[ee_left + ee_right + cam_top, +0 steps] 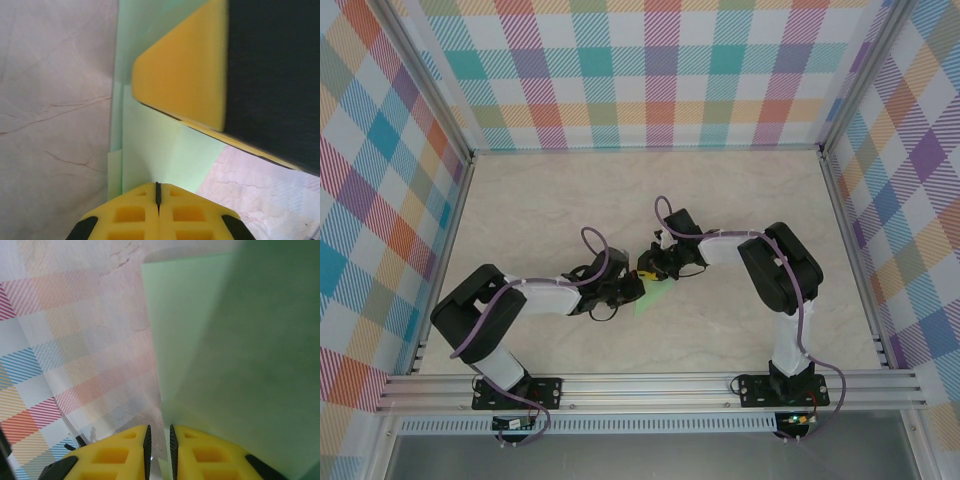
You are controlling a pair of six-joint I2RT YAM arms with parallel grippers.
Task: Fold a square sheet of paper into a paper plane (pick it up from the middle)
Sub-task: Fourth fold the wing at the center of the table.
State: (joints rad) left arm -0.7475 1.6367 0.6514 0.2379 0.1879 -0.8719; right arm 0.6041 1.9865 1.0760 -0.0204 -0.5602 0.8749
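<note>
Reaching from opposite sides, held the paper plane [150, 150] pinched in the shut left jaws, the narrowly parted right jaws at its edge; stretched lengthwise straight ahead of the left jaws.

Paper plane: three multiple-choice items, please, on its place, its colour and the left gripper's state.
1. Where is the paper plane?
A. against the back wall
B. middle of the table, between left gripper and right gripper
C. beside an arm's base
2. Its colour?
A. white
B. orange
C. light green
3. Left gripper's state?
A. shut on the paper
B. wide open
C. raised, holding nothing
B: the top view shows it there. C: both wrist views show green. A: its fingers meet on the sheet.
</note>
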